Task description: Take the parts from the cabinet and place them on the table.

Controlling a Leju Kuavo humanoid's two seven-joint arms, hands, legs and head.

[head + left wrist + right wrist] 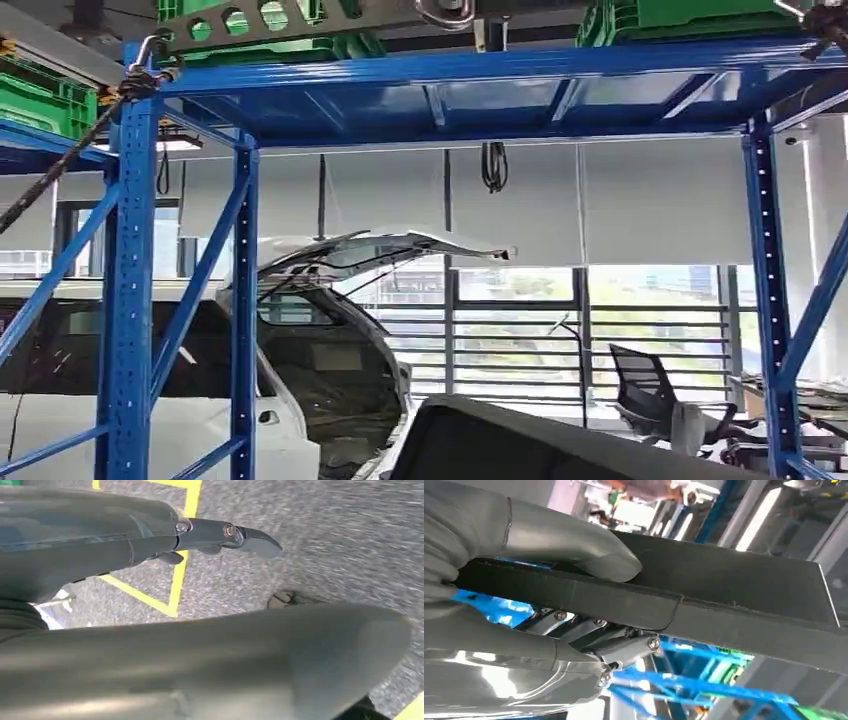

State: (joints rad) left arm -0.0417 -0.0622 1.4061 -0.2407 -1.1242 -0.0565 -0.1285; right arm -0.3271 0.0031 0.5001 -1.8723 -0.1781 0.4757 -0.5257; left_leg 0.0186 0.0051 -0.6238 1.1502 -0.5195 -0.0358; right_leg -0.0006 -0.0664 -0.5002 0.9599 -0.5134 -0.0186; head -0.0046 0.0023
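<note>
A long flat black panel part (734,595) is gripped by my right hand (514,630). The grey thumb (574,550) presses on one face and the darker fingers (624,647) lie under the other. In the head view the same black part (520,445) juts up at the bottom middle, in front of the blue cabinet rack (130,300). My left hand (100,550) hangs over the grey floor. Its fingers (235,535) are stretched out, apart from the thumb (250,660), with nothing between them.
Green crates (45,100) sit on the rack's top shelf (480,90). Behind the rack stands a white car (330,340) with its hatch raised. An office chair (650,395) and a cluttered desk are at the right. Yellow lines (175,580) mark the floor.
</note>
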